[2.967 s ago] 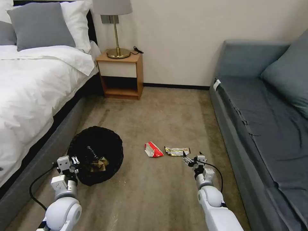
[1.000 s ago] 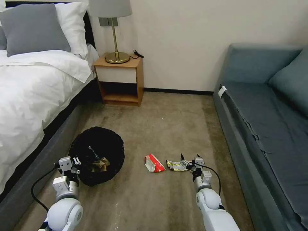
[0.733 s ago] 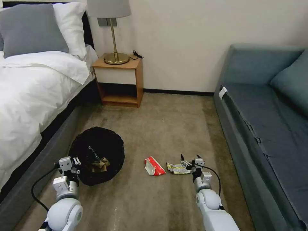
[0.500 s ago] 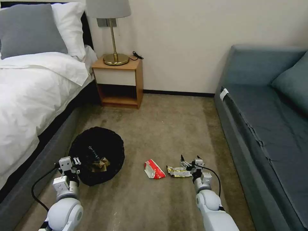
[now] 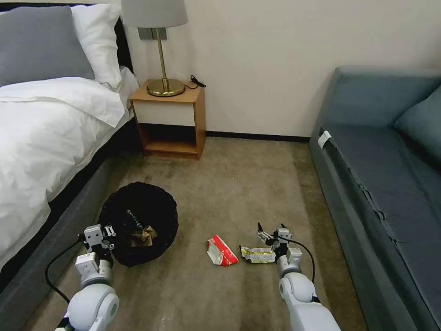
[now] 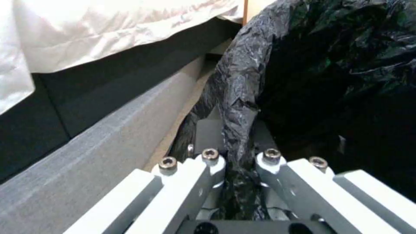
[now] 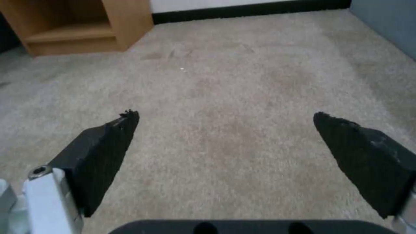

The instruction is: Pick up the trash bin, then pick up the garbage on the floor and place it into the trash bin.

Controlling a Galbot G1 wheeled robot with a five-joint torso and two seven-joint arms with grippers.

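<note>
The trash bin (image 5: 138, 216), wrapped in a crinkly black bag, stands by the bed at the lower left. My left gripper (image 5: 106, 231) is shut on its near rim. In the left wrist view the fingers (image 6: 207, 131) pinch the black bag of the trash bin (image 6: 242, 97). A crumpled brown paper bag (image 5: 141, 236) lies inside. On the carpet lie a red-and-white snack packet (image 5: 221, 251) and a gold-silver foil wrapper (image 5: 258, 254). My right gripper (image 5: 271, 231) is open just beyond the wrapper's right end. In the right wrist view the right gripper (image 7: 225, 114) has only carpet between its fingers.
A white bed (image 5: 41, 138) on a grey base runs along the left. A wooden nightstand (image 5: 167, 119) with a brass lamp (image 5: 161, 55) stands at the back wall. A blue-grey sofa (image 5: 386, 184) lines the right. Open carpet (image 5: 239, 184) lies between them.
The camera has moved forward, so the floor and furniture sit lower in the picture. The packet and wrapper now lie nearer me than the open right gripper. The bin stays with my left gripper.
</note>
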